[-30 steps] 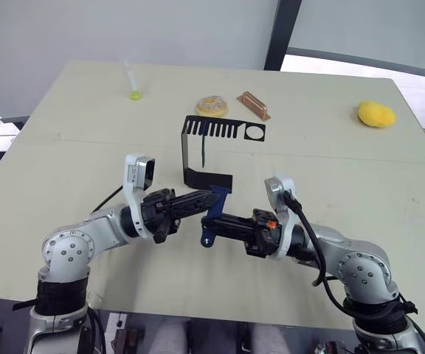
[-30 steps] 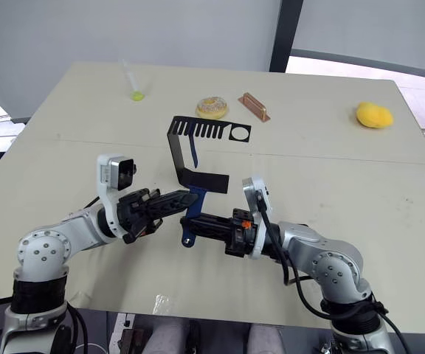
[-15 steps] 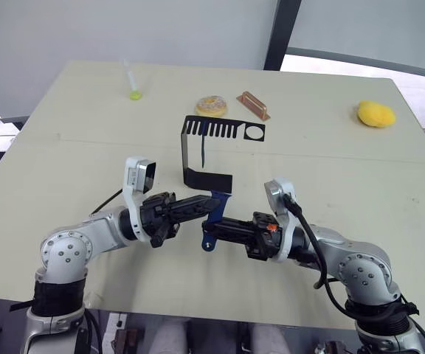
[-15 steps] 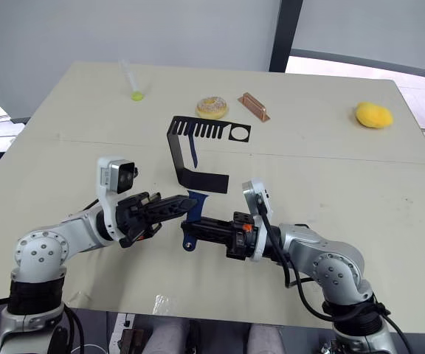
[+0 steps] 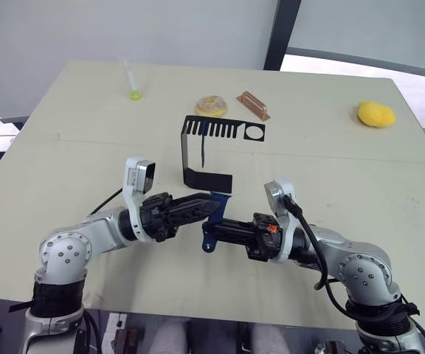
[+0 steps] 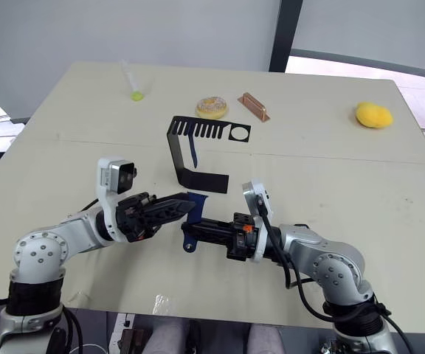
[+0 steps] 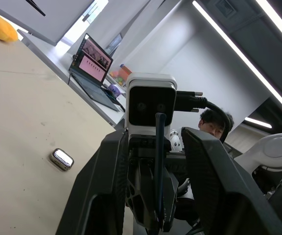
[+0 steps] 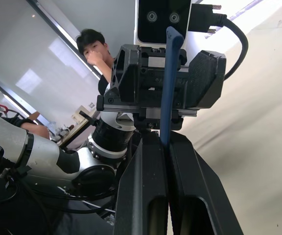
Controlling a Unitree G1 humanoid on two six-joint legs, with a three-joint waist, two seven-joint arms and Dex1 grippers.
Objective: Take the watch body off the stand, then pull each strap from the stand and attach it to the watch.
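Background stuff on the pale beige table (image 5: 65, 147): a frosted donut (image 5: 211, 105) at the far side with a copper-coloured rectangular block (image 5: 253, 105) just beside it, a yellow lemon-like lump (image 5: 376, 113) off to the right, and a small syringe with a yellow-green tip (image 5: 132, 82) far left. An open laptop (image 7: 93, 66) sits on a desk behind, and a dark-haired person (image 8: 98, 54) is watching.
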